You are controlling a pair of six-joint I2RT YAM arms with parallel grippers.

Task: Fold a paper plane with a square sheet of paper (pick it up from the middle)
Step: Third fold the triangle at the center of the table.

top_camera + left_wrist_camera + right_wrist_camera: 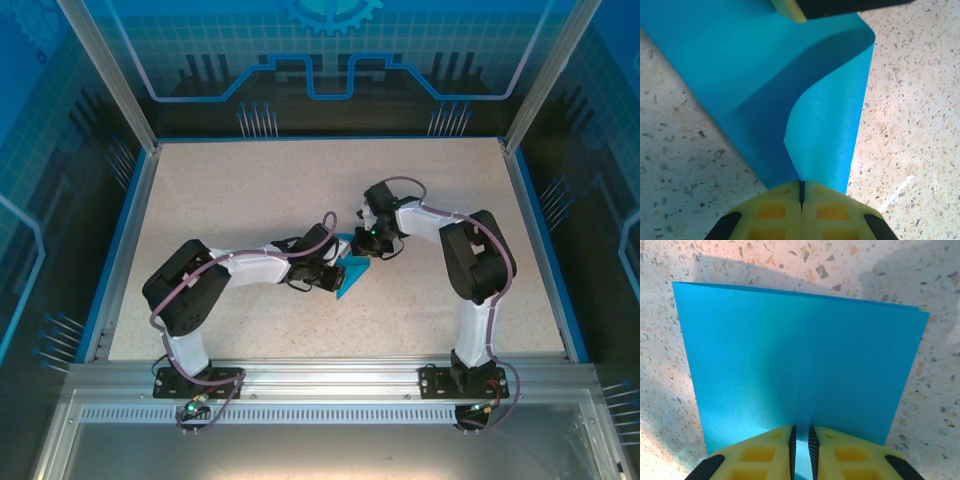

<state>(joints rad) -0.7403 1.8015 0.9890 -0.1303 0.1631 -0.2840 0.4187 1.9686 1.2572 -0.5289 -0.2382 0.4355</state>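
Observation:
The square sheet of paper (352,272) is bright blue and sits mid-table between both arms, partly lifted. My left gripper (335,268) is shut on it: in the left wrist view a curled flap of the sheet (765,75) runs into the closed seam of the left gripper (801,182). My right gripper (368,245) is part open over the opposite side. In the right wrist view the sheet (800,350) lies under the narrow gap of the right gripper (801,429), and a second layer shows along its far edge. A paper plane is out of view.
The speckled beige table (250,200) has a blue rim and clear enclosure walls behind and to the sides. An aluminium rail (320,375) runs along the near edge where the arm bases stand. A yellow fingertip (790,9) of the right gripper shows at the top of the left wrist view.

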